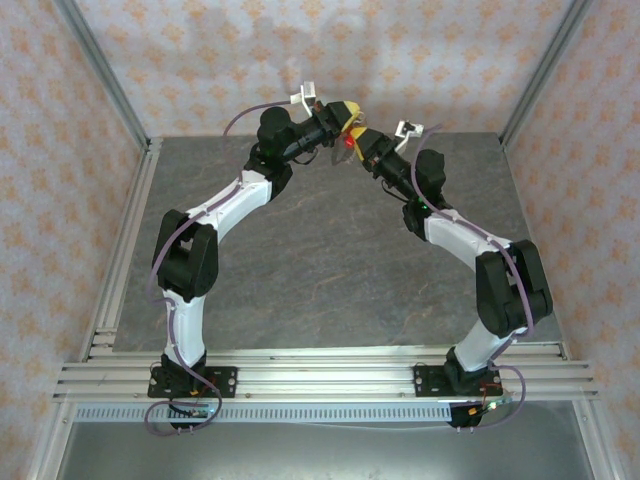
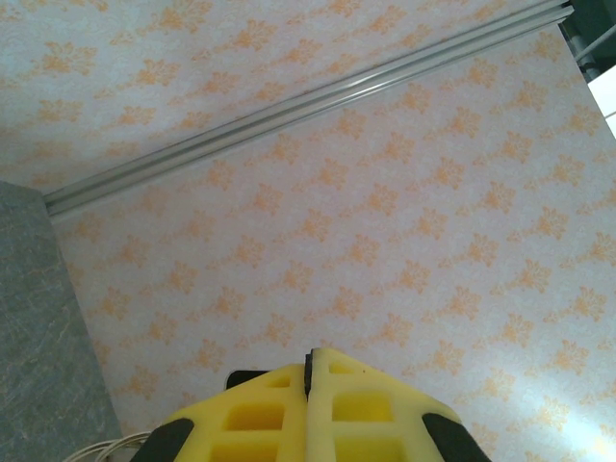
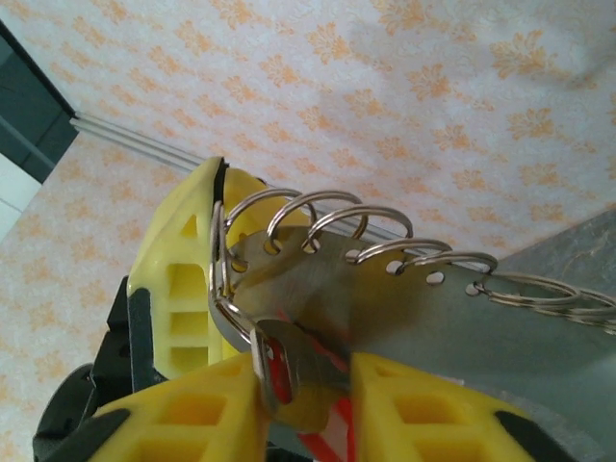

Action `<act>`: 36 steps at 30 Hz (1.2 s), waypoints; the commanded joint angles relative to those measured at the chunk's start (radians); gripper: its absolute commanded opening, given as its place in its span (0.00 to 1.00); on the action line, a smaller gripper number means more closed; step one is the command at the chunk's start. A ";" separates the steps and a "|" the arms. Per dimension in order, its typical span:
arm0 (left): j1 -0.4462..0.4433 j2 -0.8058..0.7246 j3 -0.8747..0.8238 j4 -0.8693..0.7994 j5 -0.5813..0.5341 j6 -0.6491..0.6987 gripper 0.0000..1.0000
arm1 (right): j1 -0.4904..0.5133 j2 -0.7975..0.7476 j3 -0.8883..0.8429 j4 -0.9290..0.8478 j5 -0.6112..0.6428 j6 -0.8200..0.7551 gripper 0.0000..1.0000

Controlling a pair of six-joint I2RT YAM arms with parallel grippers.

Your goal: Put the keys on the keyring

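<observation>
top: high, rear, looking down | both wrists: close, facing the wallpapered wall (image 2: pixel 385 192)

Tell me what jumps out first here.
The left arm and right arm arch up and meet above the table's far edge. From the right wrist, a metal strip threaded with split rings runs beside the left fingers, and a red-headed key sits between the right fingers.
</observation>
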 commanded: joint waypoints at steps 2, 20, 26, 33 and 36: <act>-0.006 -0.013 0.035 0.075 0.018 -0.007 0.00 | 0.008 -0.023 -0.012 0.058 -0.017 -0.001 0.14; -0.011 -0.012 0.029 0.078 0.017 -0.007 0.00 | 0.027 0.011 0.060 0.058 -0.034 0.007 0.00; -0.010 -0.009 0.029 0.078 0.017 -0.007 0.00 | 0.028 0.000 0.062 0.034 -0.028 -0.013 0.00; -0.009 -0.011 0.022 0.078 0.018 -0.005 0.00 | 0.027 -0.006 0.063 0.026 -0.024 -0.024 0.00; -0.010 -0.015 0.014 0.072 0.020 0.000 0.00 | 0.027 -0.016 0.063 0.009 -0.020 -0.037 0.00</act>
